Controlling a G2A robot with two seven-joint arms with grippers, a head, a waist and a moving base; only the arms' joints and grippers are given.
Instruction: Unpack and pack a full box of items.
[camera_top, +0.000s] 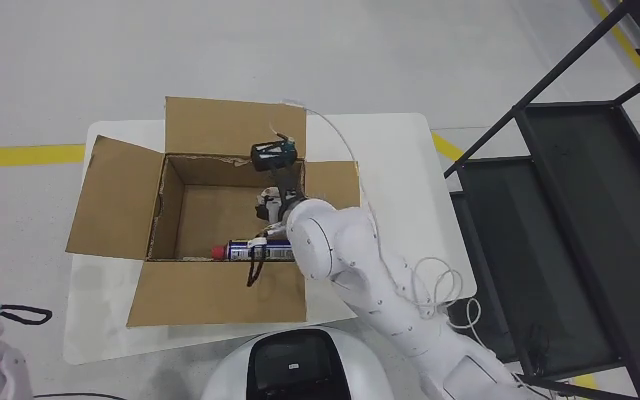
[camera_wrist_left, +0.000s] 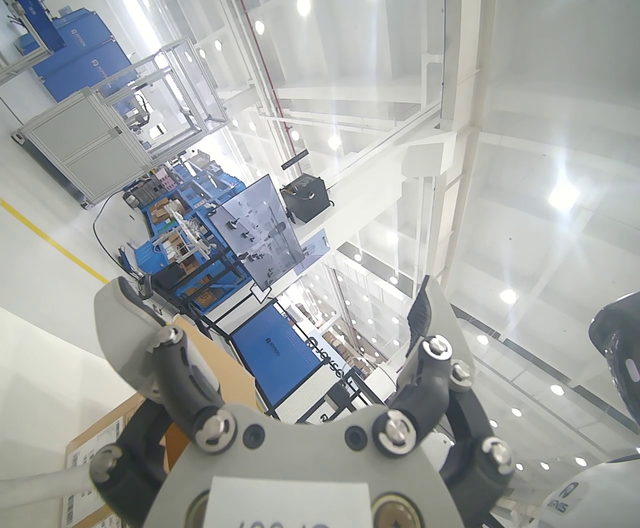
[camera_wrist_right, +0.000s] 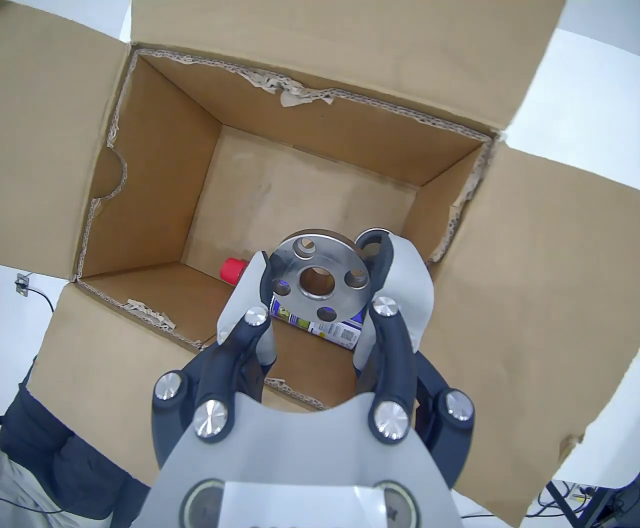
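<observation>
An open cardboard box (camera_top: 165, 205) (camera_wrist_right: 320, 125) stands on the white table (camera_top: 400, 150) with all its flaps folded out. My right gripper (camera_top: 272, 205) (camera_wrist_right: 320, 265) hangs over the box's inside, shut on a round metal flange (camera_wrist_right: 331, 254) with a centre hole and several bolt holes. Below it a spray can (camera_top: 240, 250) (camera_wrist_right: 330, 330) with a red cap (camera_wrist_right: 231, 270) lies on the box floor by the near wall. My left gripper (camera_wrist_left: 275, 310) points up toward the ceiling, open with nothing between its fingers; a cardboard edge (camera_wrist_left: 200, 350) lies behind one finger.
A small black and teal part of my right gripper (camera_top: 275, 153) shows at the box's back rim. A black metal frame with steps (camera_top: 560, 200) stands right of the table. The table's right part beside the box is bare.
</observation>
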